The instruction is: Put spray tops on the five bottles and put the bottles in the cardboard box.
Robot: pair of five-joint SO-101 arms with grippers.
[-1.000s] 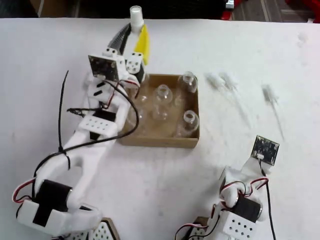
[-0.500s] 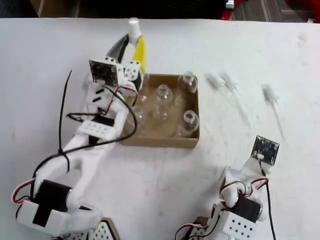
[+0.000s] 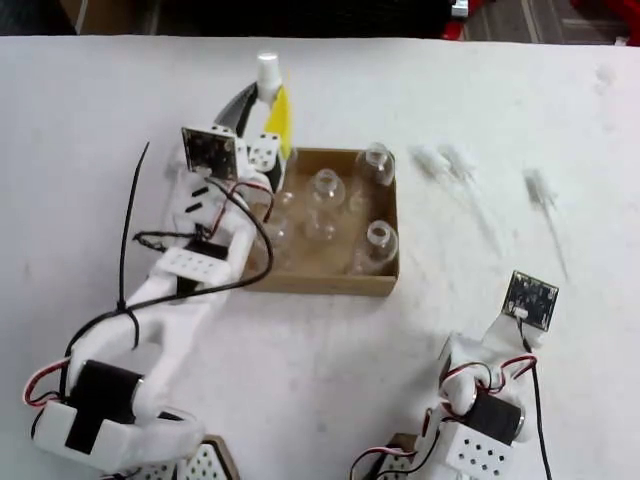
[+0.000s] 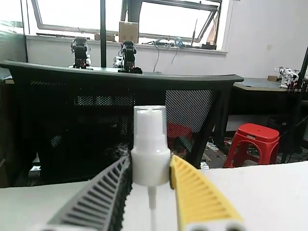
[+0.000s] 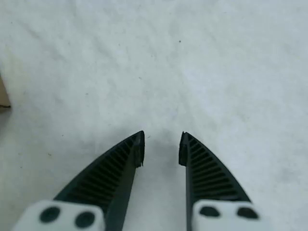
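My left gripper [image 3: 268, 88] is shut on a white spray top [image 3: 267, 72], held upright just beyond the far left corner of the cardboard box [image 3: 320, 280]. In the left wrist view the spray top [image 4: 150, 149] sits between the grey finger [image 4: 103, 199] and the yellow finger [image 4: 195, 197], its thin tube hanging down. Several clear bottles without tops stand in the box, among them one [image 3: 377, 162] at the far right, one [image 3: 325, 190] in the middle and one [image 3: 379, 240] at the near right. My right gripper [image 5: 161, 144] is open over bare table, holding nothing.
Three loose spray tops [image 3: 432, 160] [image 3: 457, 161] [image 3: 540, 188] lie on the white table to the right of the box. The right arm [image 3: 485, 400] is folded at the near right edge. The left arm's cables [image 3: 130, 230] loop left of the box.
The left gripper with the spray top has shifted slightly nearer to the box's far left corner. The right arm has kept still.
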